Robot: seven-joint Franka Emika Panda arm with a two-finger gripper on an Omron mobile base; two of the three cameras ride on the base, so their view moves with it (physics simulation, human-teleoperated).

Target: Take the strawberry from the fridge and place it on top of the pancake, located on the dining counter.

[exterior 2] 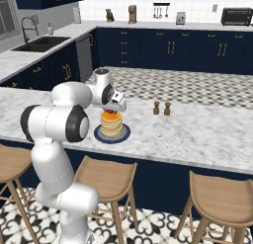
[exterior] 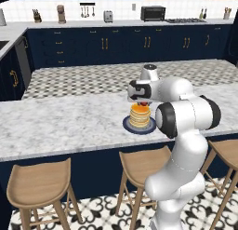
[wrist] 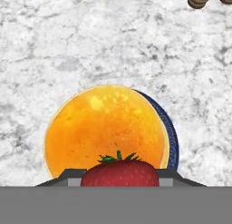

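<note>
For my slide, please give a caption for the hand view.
Gripper holds the strawberry above the pancake on the marble dining counter.

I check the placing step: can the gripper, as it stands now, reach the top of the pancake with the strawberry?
Probably yes. The gripper, shut on the strawberry, hangs directly above the pancake, and nothing lies between them.

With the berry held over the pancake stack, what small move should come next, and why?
Probably a short descent, then release. The gripper is shut on the strawberry, which hangs over the near part of the pancake on the dining counter. How much gap remains is hard to judge, so lowering first should keep the berry from rolling off.
</note>
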